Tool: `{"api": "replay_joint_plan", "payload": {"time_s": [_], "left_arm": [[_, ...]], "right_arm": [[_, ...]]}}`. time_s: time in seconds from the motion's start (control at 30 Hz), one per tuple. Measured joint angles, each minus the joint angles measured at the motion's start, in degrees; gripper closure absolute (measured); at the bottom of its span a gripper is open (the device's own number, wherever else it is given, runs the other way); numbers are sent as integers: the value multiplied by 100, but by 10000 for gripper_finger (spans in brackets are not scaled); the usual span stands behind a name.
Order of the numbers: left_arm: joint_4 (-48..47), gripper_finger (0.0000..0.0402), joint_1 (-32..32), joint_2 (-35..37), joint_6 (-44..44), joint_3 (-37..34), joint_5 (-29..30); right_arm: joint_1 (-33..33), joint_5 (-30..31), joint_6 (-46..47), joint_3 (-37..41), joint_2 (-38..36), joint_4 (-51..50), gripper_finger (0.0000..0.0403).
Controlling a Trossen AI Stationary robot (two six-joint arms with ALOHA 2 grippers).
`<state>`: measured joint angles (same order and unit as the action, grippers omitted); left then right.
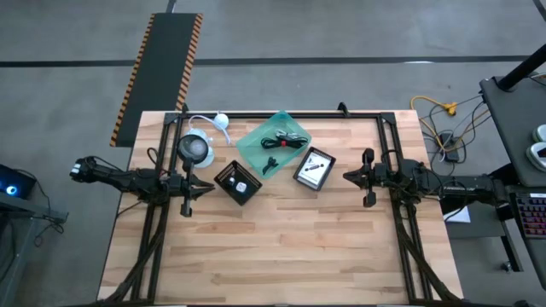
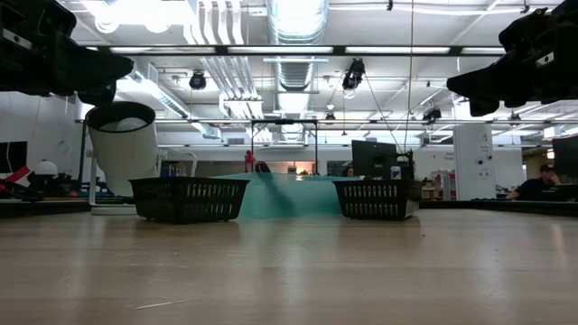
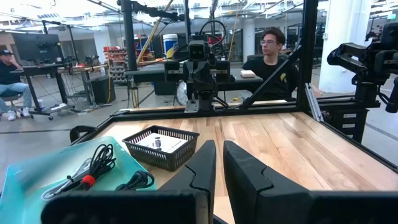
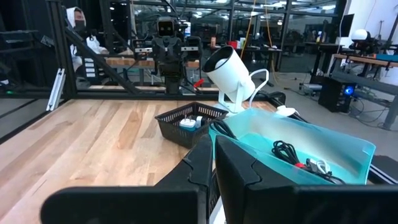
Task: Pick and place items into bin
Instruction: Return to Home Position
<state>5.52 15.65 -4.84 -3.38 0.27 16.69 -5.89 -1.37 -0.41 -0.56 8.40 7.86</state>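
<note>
A teal tray [image 1: 271,139] lies at the table's far middle and holds a black cable with a red tie [image 3: 86,179], a smaller black cable and silvery pieces [image 4: 318,165]. Two black mesh bins flank it on the near side. The left bin [image 1: 237,182] holds small pale pieces [image 4: 189,122]. The right bin [image 1: 314,168] holds a white packet [image 3: 163,144]. My left gripper [image 1: 210,185] hovers shut at the table's left, level and pointing right. My right gripper [image 1: 346,176] hovers shut at the right, facing it. Neither has anything between its fingers.
A white lamp [image 1: 194,149] stands at the far left beside the tray, its cord running toward the far edge. A black frame [image 1: 281,113] borders the table's far and side edges. Bare wood [image 1: 281,247] fills the near half. People sit beyond the table [image 3: 273,56].
</note>
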Motion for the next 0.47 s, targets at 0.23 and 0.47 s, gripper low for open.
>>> {"api": "replay_joint_plan", "payload": {"time_s": [0.23,0.47], "left_arm": [[0,386,1,0,-1,0,0],[-1,386,1,0,0,0,2]], "right_arm": [[0,0,-1,0,0,-2,394],[0,-1,-1,0,-2,0,394]]}}
